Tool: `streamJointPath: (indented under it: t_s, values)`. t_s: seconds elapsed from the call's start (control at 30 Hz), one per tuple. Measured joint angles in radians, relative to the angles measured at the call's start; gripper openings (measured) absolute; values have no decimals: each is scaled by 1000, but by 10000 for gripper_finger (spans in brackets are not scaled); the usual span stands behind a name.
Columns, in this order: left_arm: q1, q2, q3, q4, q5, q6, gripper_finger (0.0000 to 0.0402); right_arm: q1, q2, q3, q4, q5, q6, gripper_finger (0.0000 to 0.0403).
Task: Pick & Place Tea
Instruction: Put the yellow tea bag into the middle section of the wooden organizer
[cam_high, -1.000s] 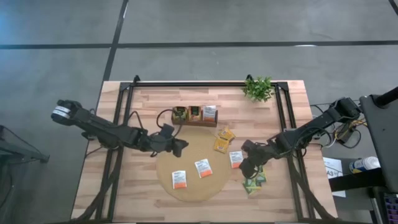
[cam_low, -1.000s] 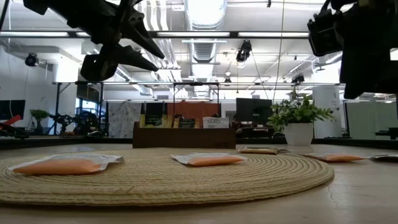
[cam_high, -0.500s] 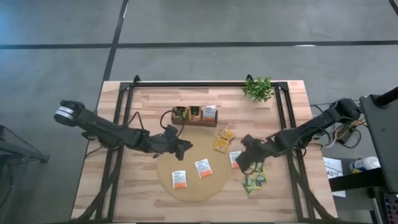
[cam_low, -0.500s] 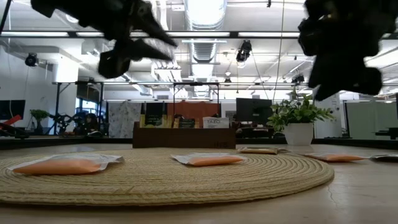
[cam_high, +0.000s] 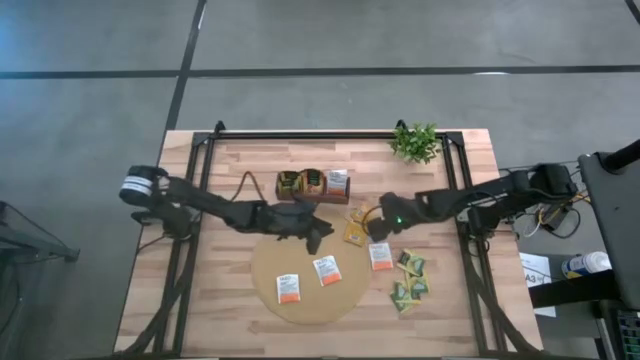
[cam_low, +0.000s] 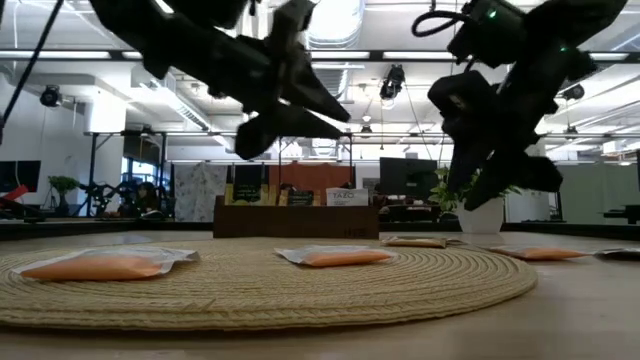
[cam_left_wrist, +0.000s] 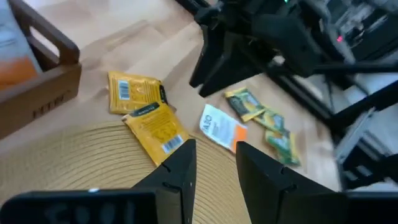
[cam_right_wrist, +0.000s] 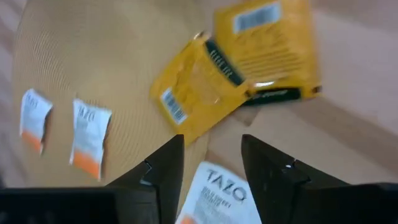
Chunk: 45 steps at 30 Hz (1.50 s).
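Tea sachets lie flat on the table. Two yellow ones (cam_high: 357, 231) overlap at the round tan mat's (cam_high: 262, 272) far right rim. White-and-orange ones (cam_high: 327, 270) lie on the mat and one (cam_right_wrist: 219, 193) lies at its right rim. Green ones (cam_high: 409, 281) lie farther right. My left gripper (cam_high: 320, 236) hangs open above the mat's far edge, pointing toward the yellow sachets (cam_left_wrist: 154, 127). My right gripper (cam_high: 373, 229) hangs open just right of and above the yellow sachets (cam_right_wrist: 199, 90), slanting down. Neither holds anything.
A dark brown tray (cam_high: 313, 197) holding sachets stands just beyond the mat. A small green plant (cam_high: 416, 142) is at the far right. Black frame rails (cam_high: 452, 190) run along both table sides. The two grippers stand on either side of the yellow sachets.
My left gripper has swung toward the table's right, out over the mat's far edge, and dipped a little. My right gripper has gone from above the green sachets toward the table's left and far side, ending by the yellow sachets. No sachet has moved.
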Motion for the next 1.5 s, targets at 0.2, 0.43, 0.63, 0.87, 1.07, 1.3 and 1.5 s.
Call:
streamJointPath:
  t_s: [0.2, 0.43, 0.63, 0.87, 1.07, 1.3, 1.5]
  values:
    - [-1, 128, 111, -19, 92, 107, 107, -43, 96, 2, 90, -73, -58, 171]
    - [0, 269, 267, -188, 127, 107, 107, -46, 128, 5, 90, -51, -113, 176]
    - [9, 377, 393, -262, 135, 109, 107, -45, 128, 2, 91, -51, -147, 173]
    - [38, 479, 507, -376, 125, 104, 107, -45, 143, -2, 108, -43, -196, 169]
    - [42, 505, 527, -384, 124, 101, 107, -51, 171, -6, 138, -32, -231, 162]
    - [41, 505, 501, -386, 123, 76, 107, -61, 229, -7, 197, -59, -238, 160]
    - [41, 505, 494, -390, 122, 78, 107, -63, 231, -10, 268, -66, -253, 154]
